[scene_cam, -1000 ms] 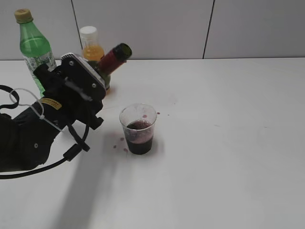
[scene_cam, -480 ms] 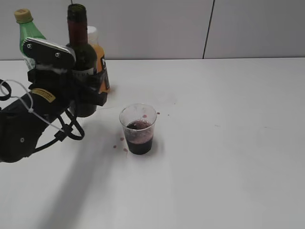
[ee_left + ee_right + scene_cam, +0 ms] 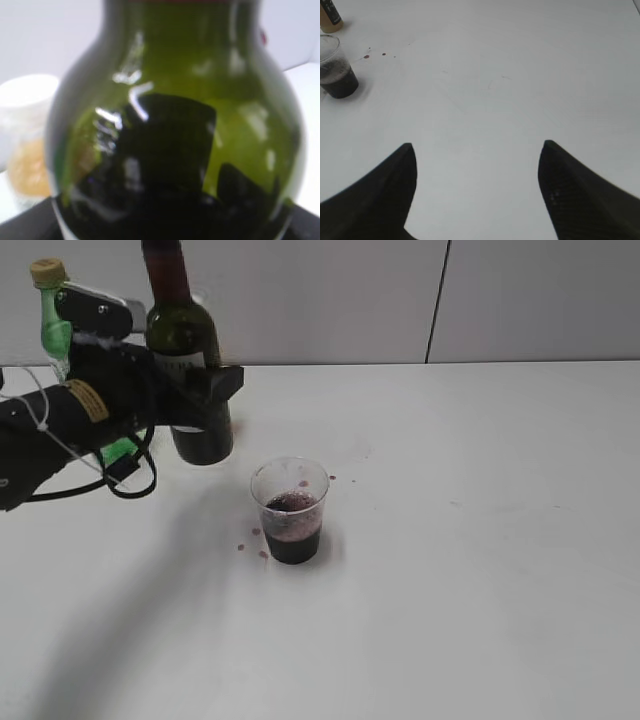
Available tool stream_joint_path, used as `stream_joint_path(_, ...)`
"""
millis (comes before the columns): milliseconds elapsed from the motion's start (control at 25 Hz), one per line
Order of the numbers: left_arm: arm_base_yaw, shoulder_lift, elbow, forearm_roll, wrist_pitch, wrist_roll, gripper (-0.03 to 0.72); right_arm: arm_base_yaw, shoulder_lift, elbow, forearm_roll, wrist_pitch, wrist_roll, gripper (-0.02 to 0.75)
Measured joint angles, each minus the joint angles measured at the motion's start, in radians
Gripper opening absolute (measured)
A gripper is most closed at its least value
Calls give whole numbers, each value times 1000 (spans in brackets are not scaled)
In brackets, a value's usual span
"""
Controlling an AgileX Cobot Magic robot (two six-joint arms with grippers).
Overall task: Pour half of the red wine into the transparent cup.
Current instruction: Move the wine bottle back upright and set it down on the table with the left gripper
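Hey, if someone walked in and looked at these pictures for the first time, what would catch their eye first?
Probably the dark green wine bottle, held upright above the table at far left by the left end effector. Next, the transparent cup near the middle of the white table, partly filled with red wine, with a few red drops spattered beside it. The right end effector hangs open over bare tabletop.

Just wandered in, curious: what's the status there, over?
Left claw shut on wine bottle, upright. Right claw open, empty. Transparent cup part-filled with red wine. Nothing blocking.
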Motion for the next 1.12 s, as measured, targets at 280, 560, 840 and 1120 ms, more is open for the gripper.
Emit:
stream_joint_path(280,2,121,-142,105,33,-88,534,0,0,0,1,0,0,571)
stream_joint_path(560,-16,225,-209,135,40,-107,534,0,0,0,1,0,1,571)
stream_joint_path(840,-31,302,-233,137,13,-107,534,0,0,0,1,0,1,571)
stream_joint_path(1120,-31,336,-238,82,-57,-80,534,0,0,0,1,0,-1,571)
